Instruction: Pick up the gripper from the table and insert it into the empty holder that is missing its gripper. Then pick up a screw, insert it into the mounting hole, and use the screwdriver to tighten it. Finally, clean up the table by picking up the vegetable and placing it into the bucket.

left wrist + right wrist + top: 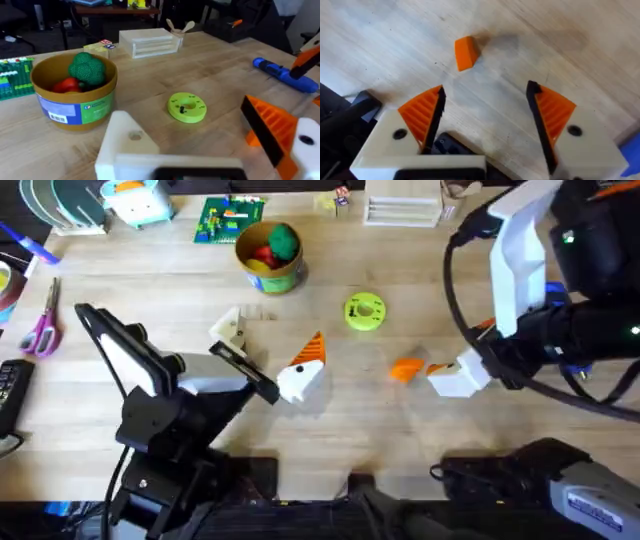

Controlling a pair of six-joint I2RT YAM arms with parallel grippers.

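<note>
Overhead view of the table [400, 430], with the loose orange wedge [405, 369] lying flat on the wood right of centre, just left of the right gripper [447, 375]. In the right wrist view the wedge [465, 52] lies just beyond the right gripper [485, 115], whose ribbed orange fingers [422, 112] stand spread wide apart with nothing between them. The left gripper [300, 370] sits near the centre of the table; one of its finger mounts is a bare cream-white holder [127, 145] while the other carries an orange pad, and its jaws are parted and empty. The bucket [268, 265] stands far of centre (holding a round green toy and a red one); a lime-green disc [364, 311] lies to its right. The blue screwdriver [285, 75] lies at far right.
</note>
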